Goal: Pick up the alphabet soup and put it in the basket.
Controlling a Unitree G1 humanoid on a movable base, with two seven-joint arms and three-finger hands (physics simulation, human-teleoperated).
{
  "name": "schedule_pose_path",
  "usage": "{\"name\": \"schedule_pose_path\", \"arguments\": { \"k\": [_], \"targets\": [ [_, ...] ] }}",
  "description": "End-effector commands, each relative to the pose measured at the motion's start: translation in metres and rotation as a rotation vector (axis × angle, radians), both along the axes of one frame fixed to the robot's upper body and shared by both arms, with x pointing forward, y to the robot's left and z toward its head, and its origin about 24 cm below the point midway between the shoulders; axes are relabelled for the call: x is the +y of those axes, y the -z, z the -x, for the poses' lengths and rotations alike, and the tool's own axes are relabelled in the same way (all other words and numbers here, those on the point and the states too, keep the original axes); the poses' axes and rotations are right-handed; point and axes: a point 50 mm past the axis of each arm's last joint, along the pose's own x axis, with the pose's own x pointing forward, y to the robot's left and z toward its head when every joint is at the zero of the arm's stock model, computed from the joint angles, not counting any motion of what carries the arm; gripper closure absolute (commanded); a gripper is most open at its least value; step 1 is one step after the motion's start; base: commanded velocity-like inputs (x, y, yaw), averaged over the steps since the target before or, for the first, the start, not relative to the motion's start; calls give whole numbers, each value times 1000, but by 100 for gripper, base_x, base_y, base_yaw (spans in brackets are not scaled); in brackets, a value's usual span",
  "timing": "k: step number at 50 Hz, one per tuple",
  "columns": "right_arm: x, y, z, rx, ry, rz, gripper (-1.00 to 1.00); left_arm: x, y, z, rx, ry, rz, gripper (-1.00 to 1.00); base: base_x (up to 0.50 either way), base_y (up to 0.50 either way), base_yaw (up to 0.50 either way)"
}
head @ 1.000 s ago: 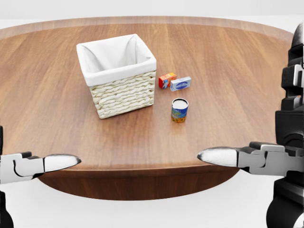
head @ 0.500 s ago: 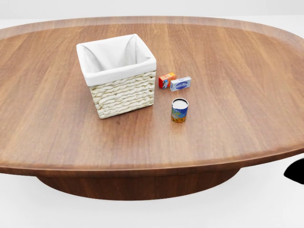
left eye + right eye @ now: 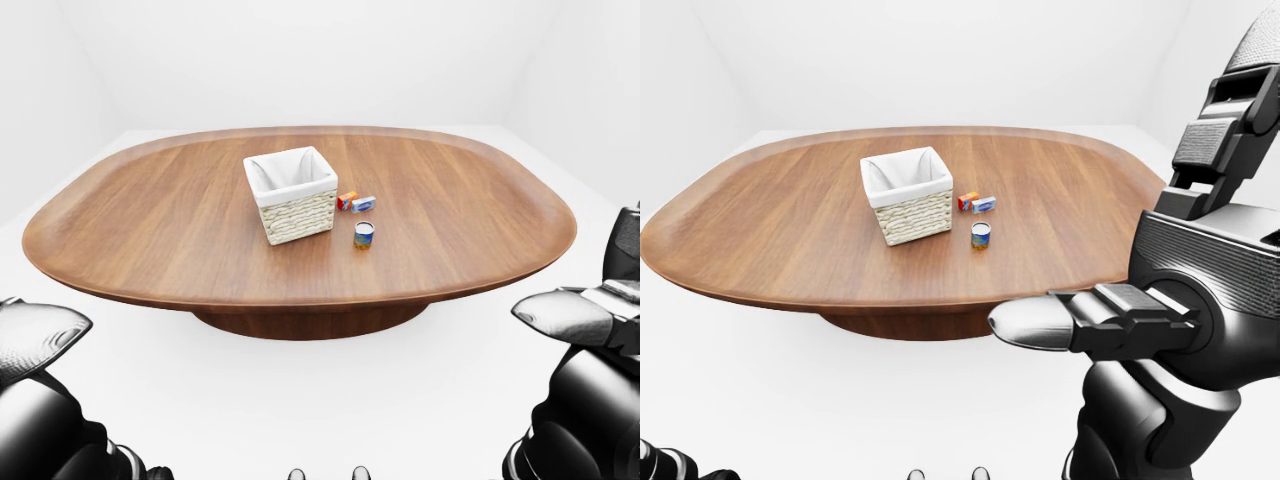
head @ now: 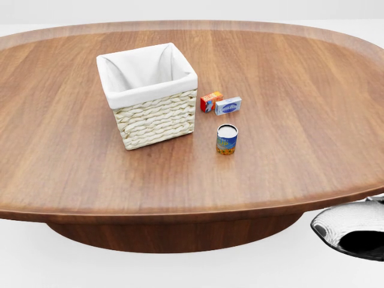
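The alphabet soup (image 4: 227, 139), a small can with a blue and yellow label and a white lid, stands upright on the wooden table (image 4: 300, 150), just to the lower right of the basket. The basket (image 4: 147, 96) is pale wicker with a white cloth lining, and nothing shows inside it. My right hand (image 3: 1035, 325) hangs below the table's near edge, well short of the can, with fingers extended and nothing in them. At the lower left of the left-eye view, my left hand (image 3: 40, 335) is low, open and holding nothing.
A small orange box (image 4: 210, 101) and a blue and white box (image 4: 228, 105) lie side by side just above the can, to the right of the basket. The oval table rests on a dark central pedestal (image 3: 310, 322) on a white floor.
Both hands dropped from the table's near edge out of the head view. The right hand now shows again at that view's bottom right corner. Can, boxes and basket have not moved.
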Motion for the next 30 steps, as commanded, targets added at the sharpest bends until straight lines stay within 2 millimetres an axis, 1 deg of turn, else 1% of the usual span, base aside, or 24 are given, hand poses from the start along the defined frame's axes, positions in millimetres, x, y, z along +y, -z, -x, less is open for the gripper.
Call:
{"name": "schedule_pose_path", "arguments": {
  "k": [1, 5, 8, 22, 30],
  "targets": [
    [2, 2, -1, 5, 33, 33, -100, -2, 0, 0, 1, 3, -6, -100, 0, 0, 0],
    [3, 3, -1, 10, 38, 43, -100, -1, 0, 0, -3, 0, -2, -100, 0, 0, 0],
    [7, 5, -3, 24, 51, 84, -100, -2, 1, -1, 5, -6, -10, -100, 0, 0, 0],
    [8, 4, -2, 13, 69, 94, -100, -3, 1, -1, 0, -10, -13, -100, 0, 0, 0],
    [7, 5, -2, 23, 65, 89, -100, -3, 2, -1, 0, -9, -14, -100, 50, 0, 0]
  ]
}}
